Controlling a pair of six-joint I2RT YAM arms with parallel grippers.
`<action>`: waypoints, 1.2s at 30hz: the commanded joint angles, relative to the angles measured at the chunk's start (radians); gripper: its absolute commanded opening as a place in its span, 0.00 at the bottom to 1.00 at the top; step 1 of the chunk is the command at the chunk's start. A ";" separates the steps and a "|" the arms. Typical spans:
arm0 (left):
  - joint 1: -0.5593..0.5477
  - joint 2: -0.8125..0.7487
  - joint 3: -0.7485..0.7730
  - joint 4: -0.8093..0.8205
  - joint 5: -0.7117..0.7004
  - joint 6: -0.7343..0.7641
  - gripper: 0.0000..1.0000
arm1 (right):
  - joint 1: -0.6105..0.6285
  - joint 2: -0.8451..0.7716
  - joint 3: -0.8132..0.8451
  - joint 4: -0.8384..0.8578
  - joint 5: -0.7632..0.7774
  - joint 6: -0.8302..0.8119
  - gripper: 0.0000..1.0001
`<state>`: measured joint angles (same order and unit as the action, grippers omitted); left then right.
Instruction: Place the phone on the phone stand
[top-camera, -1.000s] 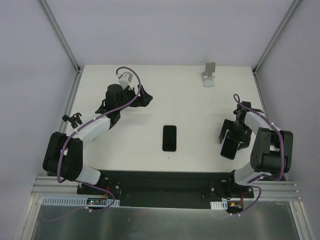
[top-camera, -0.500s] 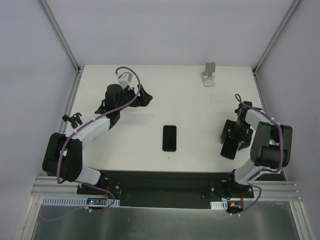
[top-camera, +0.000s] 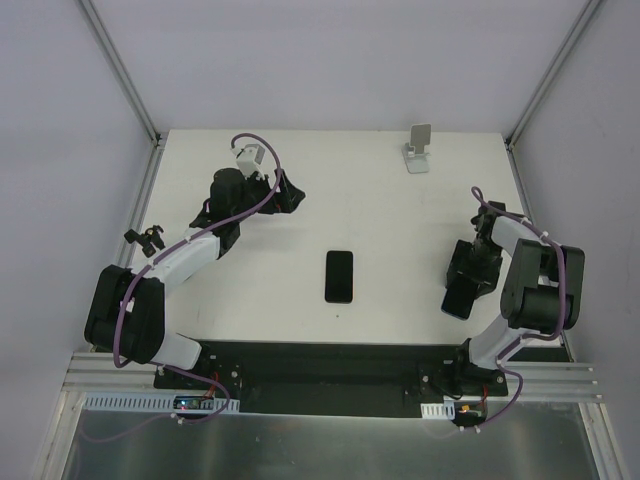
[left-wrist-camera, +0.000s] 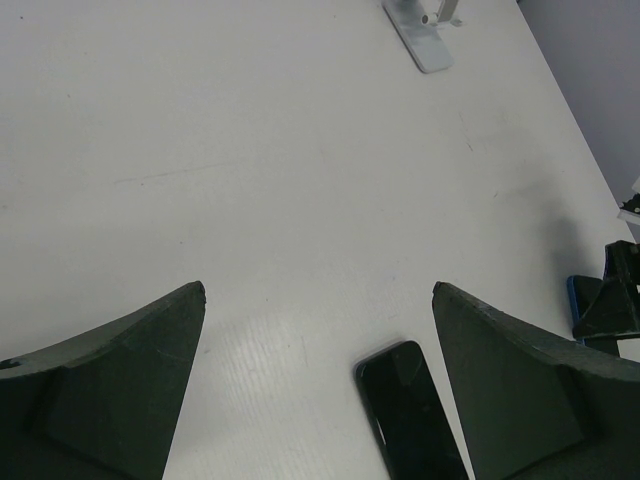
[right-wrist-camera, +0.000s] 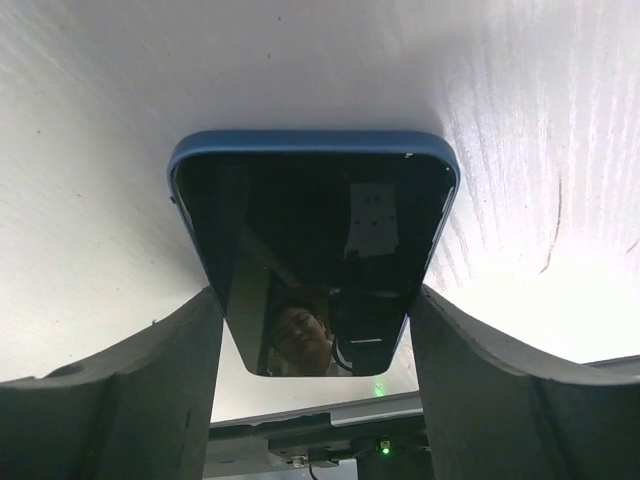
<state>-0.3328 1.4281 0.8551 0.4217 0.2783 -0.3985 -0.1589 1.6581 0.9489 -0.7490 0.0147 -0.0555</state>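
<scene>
A blue-cased phone (right-wrist-camera: 310, 200) with a dark screen lies lengthwise between my right gripper's fingers at the table's right front. It also shows in the top view (top-camera: 459, 301). My right gripper (right-wrist-camera: 315, 292) (top-camera: 468, 276) is shut on its two long sides. A second, black phone (top-camera: 339, 276) (left-wrist-camera: 410, 410) lies flat at the table's middle. The white phone stand (top-camera: 418, 150) (left-wrist-camera: 425, 40) stands at the far edge, right of centre. My left gripper (top-camera: 290, 194) (left-wrist-camera: 318, 290) is open and empty at the back left, above the table, apart from the black phone.
The table's front edge and the black arm base strip (right-wrist-camera: 330, 440) lie just in front of the blue-cased phone's near end. Metal frame posts (top-camera: 125, 75) rise at the far corners. The right arm (left-wrist-camera: 615, 300) shows at the left wrist view's right edge.
My right gripper's fingers have narrowed onto the blue-cased phone and its wrist has shifted slightly. The left arm and the black phone have not moved.
</scene>
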 joint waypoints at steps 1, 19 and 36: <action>0.005 -0.037 -0.002 0.034 0.001 0.024 0.95 | -0.002 0.026 -0.004 0.048 -0.084 0.000 0.51; 0.009 -0.032 -0.001 0.031 0.002 0.018 0.95 | -0.001 -0.268 -0.128 0.260 -0.157 0.029 0.01; 0.009 -0.023 -0.001 0.032 -0.001 0.013 0.95 | 0.082 -0.414 -0.135 0.788 -0.064 0.063 0.00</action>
<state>-0.3321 1.4261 0.8536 0.4217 0.2783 -0.3992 -0.1234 1.2140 0.7158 -0.1917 -0.1024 -0.0006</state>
